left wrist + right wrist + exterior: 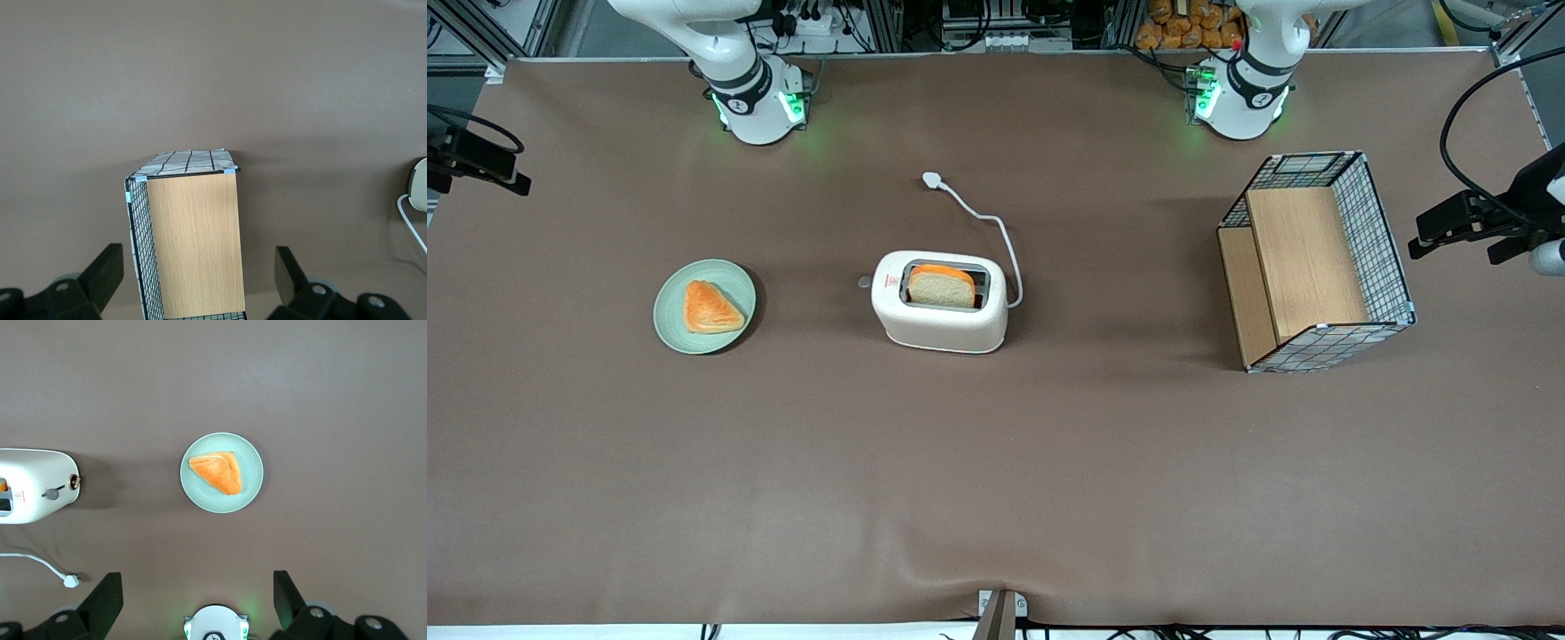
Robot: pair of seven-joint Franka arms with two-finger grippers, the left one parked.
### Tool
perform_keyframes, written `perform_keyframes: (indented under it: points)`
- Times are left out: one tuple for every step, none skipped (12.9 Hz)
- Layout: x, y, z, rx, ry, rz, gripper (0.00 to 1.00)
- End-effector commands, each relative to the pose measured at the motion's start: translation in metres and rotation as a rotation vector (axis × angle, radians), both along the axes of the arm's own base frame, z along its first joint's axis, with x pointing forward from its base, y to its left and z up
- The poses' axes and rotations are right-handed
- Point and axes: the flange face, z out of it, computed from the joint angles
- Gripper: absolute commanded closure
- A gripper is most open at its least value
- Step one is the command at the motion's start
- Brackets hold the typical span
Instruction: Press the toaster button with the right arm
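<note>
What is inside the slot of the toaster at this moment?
A slice of bread stands in the toaster slot, its top sticking out; its lower part is hidden inside. The gripper, jaws open, hangs high above the green plate.

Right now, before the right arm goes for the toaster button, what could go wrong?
The black two-finger gripper hangs open high above the green plate with its orange pastry, so a careless descent could clip them. The tiny grey toaster button is a small target beside another knob. The cream-white toaster stands loose, so a push may slide it.
</note>
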Motion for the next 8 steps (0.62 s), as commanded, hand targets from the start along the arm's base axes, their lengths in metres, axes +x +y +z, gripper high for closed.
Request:
perform_keyframes:
  points:
    - [-0.004,0.0,0.007,-0.02,-0.004,-0.021,0.0]
    - [-0.003,0.001,0.005,-0.021,0.001,-0.018,0.0]
    - [-0.001,0.0,0.003,-0.017,0.002,-0.02,0.0]
    - [0.0,0.0,0.001,-0.011,0.006,-0.021,0.0]
    - [0.0,-0.001,0.001,-0.01,0.008,-0.021,0.0]
    - [0.0,-0.001,0.0,-0.008,0.012,-0.018,0.0]
    - [0.001,0.0,-0.002,0.002,0.017,-0.01,0.0]
    - [0.001,0.005,-0.005,0.029,0.027,0.0,0.0]
